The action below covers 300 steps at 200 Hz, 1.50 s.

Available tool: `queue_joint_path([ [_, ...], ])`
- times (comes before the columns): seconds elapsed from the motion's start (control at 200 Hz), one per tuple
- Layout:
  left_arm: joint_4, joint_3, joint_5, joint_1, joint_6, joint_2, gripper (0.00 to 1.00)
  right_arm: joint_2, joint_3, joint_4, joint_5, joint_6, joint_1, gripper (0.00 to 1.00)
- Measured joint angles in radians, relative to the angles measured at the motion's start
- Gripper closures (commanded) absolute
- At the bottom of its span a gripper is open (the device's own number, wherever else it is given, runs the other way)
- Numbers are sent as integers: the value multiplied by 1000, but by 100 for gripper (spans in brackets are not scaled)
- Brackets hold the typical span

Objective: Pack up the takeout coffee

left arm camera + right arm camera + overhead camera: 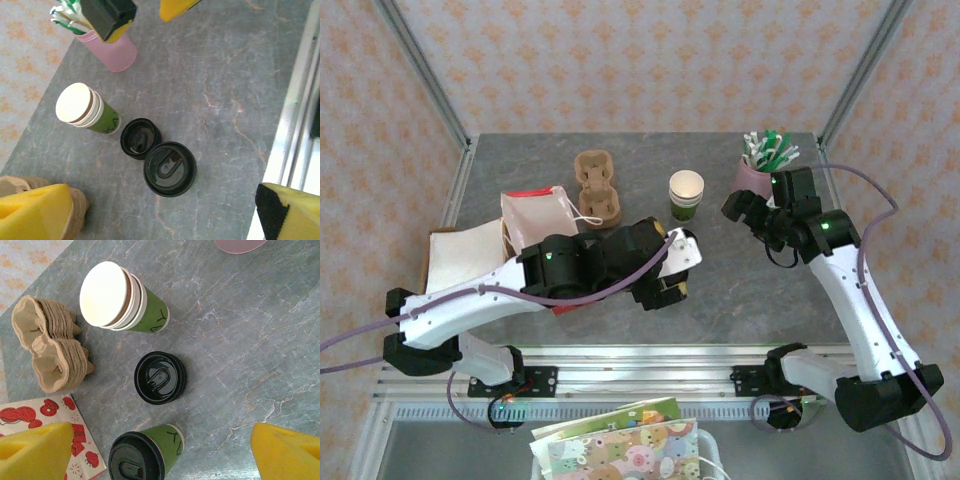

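The green-patterned paper cup with round black plastic lid [170, 169] stands upright on the grey tabletop [225, 100], just at 12 o'clock of the wide-released left tool [162, 200], nearer it than the equally released right tool [160, 430].

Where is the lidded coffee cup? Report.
In the right wrist view, the takeout coffee stands at the bottom edge, below the loose black lid, beside the red-patterned paper.

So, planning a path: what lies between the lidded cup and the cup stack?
A loose black lid lies between the lidded cup and the cup stack; the right wrist view shows it.
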Motion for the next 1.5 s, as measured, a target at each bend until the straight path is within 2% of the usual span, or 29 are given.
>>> queue_joint_path([
  [0.145,31,-5,-47,62,-43,-10,2,76,109,-14,9,-30,31,10],
  [0.27,30,34,-81,204,-125,14,3,147,209,3,34,-38,83,15],
  [0.375,9,154,-103,338,-243,105,7,214,296,15,59,-36,137,18],
  [0.535,-68,389,-105,558,-465,256,15,464,589,26,134,-61,292,20],
  [0.651,-155,486,-118,694,-636,281,16,675,793,15,187,-94,392,22],
  [0.731,-196,462,-111,779,-734,240,15,801,875,-2,211,-114,445,25],
  [0.876,-197,235,-50,924,-834,77,14,972,944,-22,246,-132,501,30],
  [0.976,-188,152,-25,953,-850,17,14,1068,968,-30,259,-147,520,32],
  [1.091,-152,137,-5,952,-842,13,14,1142,978,-34,280,-166,520,36],
  [1.381,-46,96,23,952,-772,19,14,1239,1048,-7,292,-201,503,50],
  [1.501,-22,65,35,952,-758,20,14,1268,1082,7,297,-218,497,51],
])
